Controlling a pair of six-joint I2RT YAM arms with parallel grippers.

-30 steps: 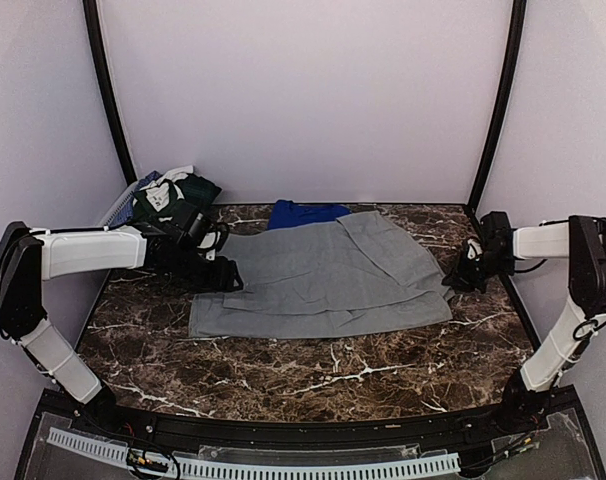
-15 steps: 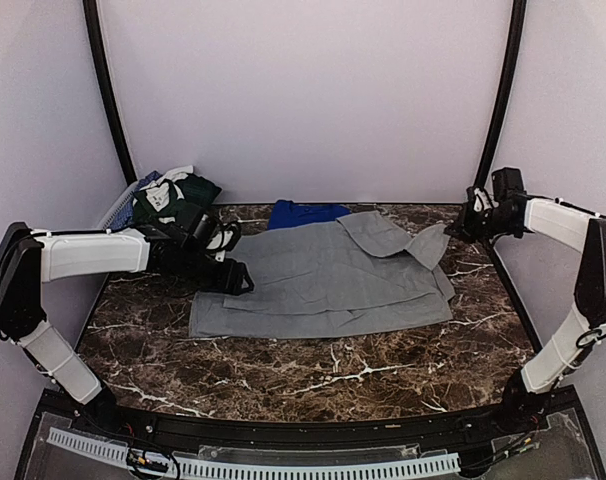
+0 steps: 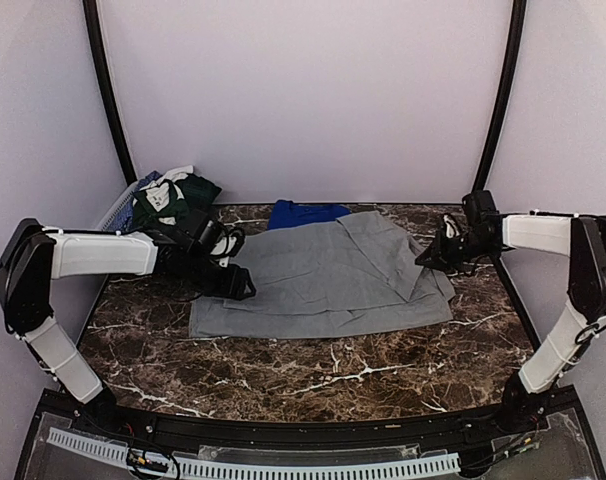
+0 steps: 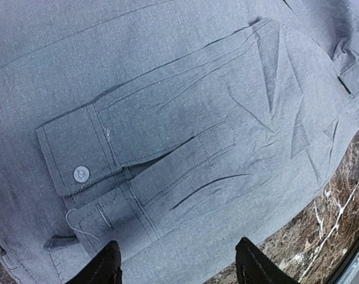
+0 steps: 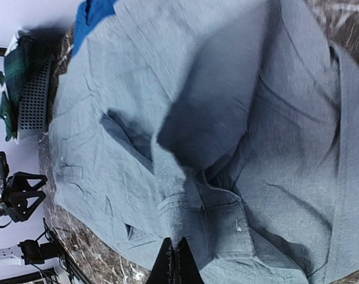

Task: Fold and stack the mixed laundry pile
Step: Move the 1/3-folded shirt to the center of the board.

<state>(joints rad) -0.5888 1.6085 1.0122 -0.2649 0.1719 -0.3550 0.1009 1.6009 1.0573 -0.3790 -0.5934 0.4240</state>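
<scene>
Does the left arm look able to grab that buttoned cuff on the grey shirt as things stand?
Probably yes. The left gripper hangs open over the grey shirt; the buttoned cuff lies flat, uncovered, slightly off to one side of its fingers, so a small shift should do.

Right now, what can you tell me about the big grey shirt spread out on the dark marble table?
The grey woven shirt lies mostly flat on the dark marble table, faintly creased, a sleeve folded across its body, its cuff showing a pale button. Its far edge meets a royal-blue garment. The right gripper is shut on its right edge, raising a fold; the open left gripper hovers at its left edge.
</scene>
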